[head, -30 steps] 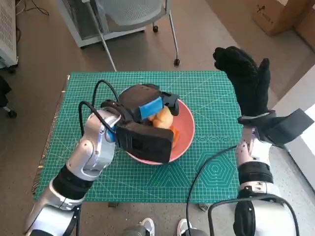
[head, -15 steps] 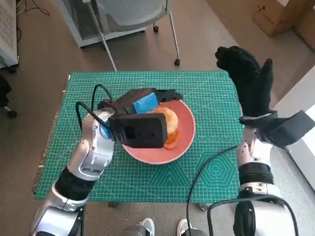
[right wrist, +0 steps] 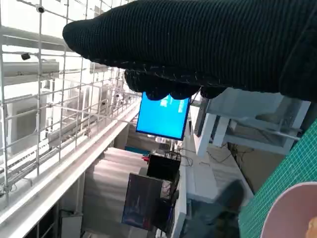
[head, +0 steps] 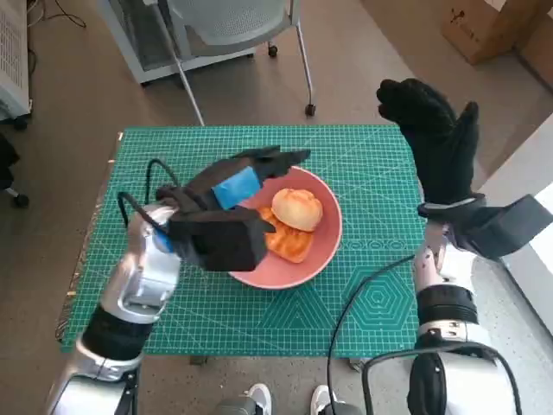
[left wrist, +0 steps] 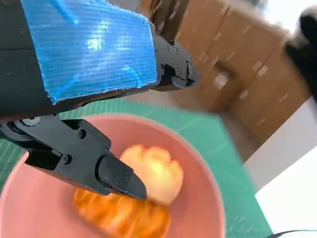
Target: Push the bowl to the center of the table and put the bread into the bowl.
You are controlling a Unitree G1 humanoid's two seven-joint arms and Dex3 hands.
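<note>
A pink bowl (head: 324, 246) sits near the middle of the green cutting mat (head: 371, 199). In it lie a round pale bread roll (head: 297, 208) and an orange pastry (head: 288, 242). My left hand (head: 232, 183) hovers over the bowl's left rim, fingers spread, holding nothing. The left wrist view shows the roll (left wrist: 153, 171) and the pastry (left wrist: 121, 213) in the bowl (left wrist: 203, 193) beyond the black fingers (left wrist: 114, 176). My right hand (head: 436, 143) is raised beside the table's right edge, fingers apart and empty.
A grey chair (head: 233, 26) stands behind the table. A cardboard box (head: 488, 26) lies at the back right. A person's shoes (head: 255, 399) show at the front edge. The right wrist view shows a blue screen (right wrist: 163, 119) and shelving.
My left hand has pulled back from over the bowl towards the left and front, leaving the roll and pastry uncovered in it. The right hand has stayed raised.
</note>
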